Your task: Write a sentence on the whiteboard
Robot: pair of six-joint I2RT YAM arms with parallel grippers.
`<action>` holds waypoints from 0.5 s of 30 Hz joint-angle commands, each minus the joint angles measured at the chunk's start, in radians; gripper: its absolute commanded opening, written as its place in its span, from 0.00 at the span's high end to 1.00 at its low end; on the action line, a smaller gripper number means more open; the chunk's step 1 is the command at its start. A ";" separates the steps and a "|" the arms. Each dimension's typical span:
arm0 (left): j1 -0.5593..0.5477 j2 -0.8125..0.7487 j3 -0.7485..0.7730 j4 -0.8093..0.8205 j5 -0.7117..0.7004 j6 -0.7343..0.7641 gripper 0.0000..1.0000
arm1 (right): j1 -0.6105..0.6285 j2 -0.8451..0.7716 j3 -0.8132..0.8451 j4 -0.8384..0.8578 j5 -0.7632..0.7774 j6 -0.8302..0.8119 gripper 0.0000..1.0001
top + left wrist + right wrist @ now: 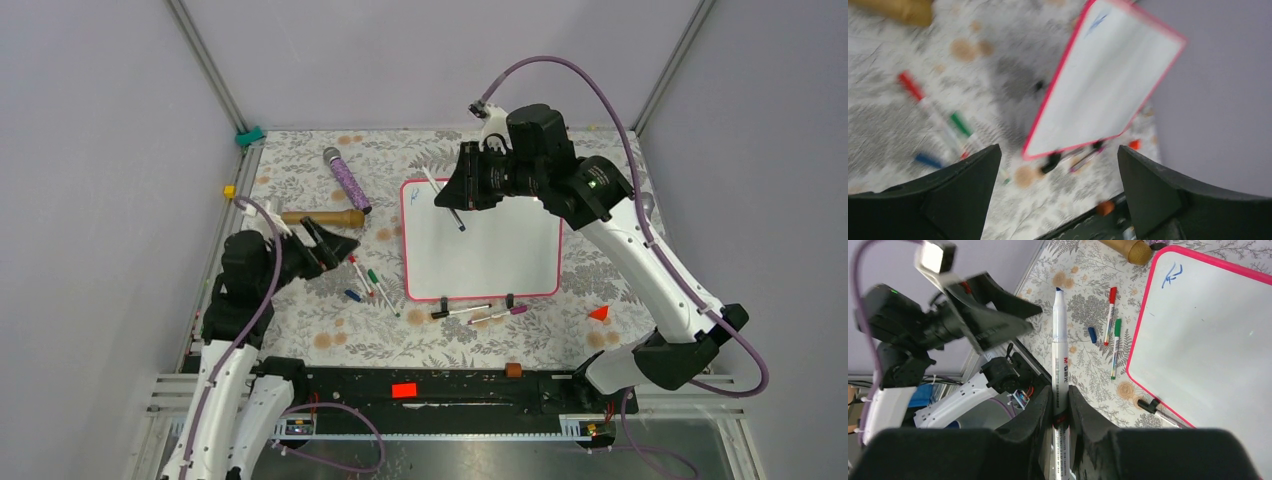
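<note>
The whiteboard (485, 250) lies flat on the flowered cloth, with a small blue scribble (415, 196) in its far left corner. My right gripper (452, 195) hovers over that corner, shut on a white marker (1059, 340). The marker's uncapped blue tip (1058, 289) points away from the fingers and stands off the whiteboard (1208, 330). My left gripper (340, 245) is open and empty, to the left of the board above the loose pens. Its blurred wrist view shows the whiteboard (1103, 80) ahead between the wide black fingers (965, 190).
A red marker (360, 272), a green marker (380, 290) and a blue cap (352, 295) lie left of the board. Two more markers (478, 313) rest at its near edge. A purple microphone (347, 180) and a gold microphone (322, 217) lie far left.
</note>
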 commanded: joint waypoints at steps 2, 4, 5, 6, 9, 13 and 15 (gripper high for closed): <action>-0.060 0.127 0.112 0.627 0.109 -0.556 0.16 | -0.017 -0.048 0.017 0.009 -0.014 -0.044 1.00; -0.159 0.200 0.173 0.678 0.012 -0.633 0.17 | -0.017 -0.040 0.047 -0.021 -0.009 -0.070 1.00; -0.218 0.229 0.219 0.671 -0.034 -0.628 0.16 | -0.017 -0.041 0.053 -0.024 -0.001 -0.077 1.00; -0.269 0.261 0.267 0.645 -0.074 -0.615 0.16 | -0.016 -0.038 0.068 -0.038 0.017 -0.090 1.00; -0.359 0.345 0.369 0.578 -0.148 -0.649 0.13 | -0.016 -0.036 0.083 -0.053 0.032 -0.096 1.00; -0.426 0.412 0.388 0.629 -0.223 -0.760 0.13 | -0.015 -0.039 0.076 -0.052 0.031 -0.083 1.00; -0.462 0.446 0.415 0.631 -0.253 -0.792 0.13 | -0.011 -0.035 0.077 -0.052 0.041 -0.075 1.00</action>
